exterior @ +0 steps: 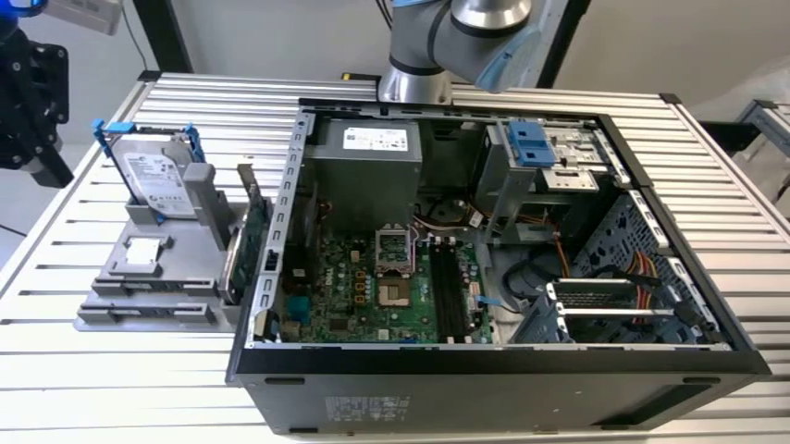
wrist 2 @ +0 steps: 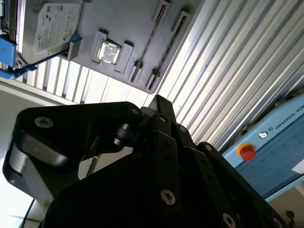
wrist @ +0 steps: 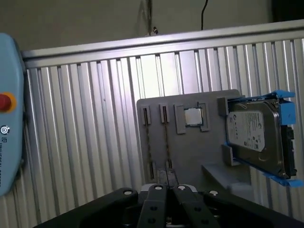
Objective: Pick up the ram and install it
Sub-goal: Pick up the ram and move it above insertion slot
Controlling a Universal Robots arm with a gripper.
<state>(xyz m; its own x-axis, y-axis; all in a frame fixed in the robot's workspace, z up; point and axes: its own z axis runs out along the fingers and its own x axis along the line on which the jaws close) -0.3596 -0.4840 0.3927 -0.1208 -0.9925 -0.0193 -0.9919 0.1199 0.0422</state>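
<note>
**Ram waits in its holder, gripper closed and empty**

Ram (wrist: 165,137) stands on its long edge in a narrow groove of the grey holder (wrist: 190,156), and the first wrist view shows it as a thin dark line. A second line just like it sits in the groove beside it; I cannot tell the two apart. The holder rests on the ribbed metal table (wrist: 85,118) and also carries a small square chip (wrist: 192,116) and a hard drive (wrist: 256,135) in a blue frame. In the exterior view the holder lies just beside the open computer case (exterior: 494,370), on that view's left, with a tall green card (exterior: 253,245) standing between them. Inside the case, the long black slots (exterior: 447,301) on the board look unfilled.

The gripper (wrist: 167,178) hangs above the table, off the holder's end and apart from the stick. Its fingers look pressed together with nothing between them. In the exterior view it shows as a dark shape at the far left edge, well apart from the case.

By its look, the stick should be light and stiff, but thin and brittle: likely to crack if bent or twisted, and to tip easily in a loose grip. Its flat faces are probably smooth and studded with small parts. The sensible hold is across the two flat faces, near the middle of the exposed upper edge, so that it hangs level. The lower edge, which goes into a slot, should be left untouched. A firm but gentle pinch should do.
</note>
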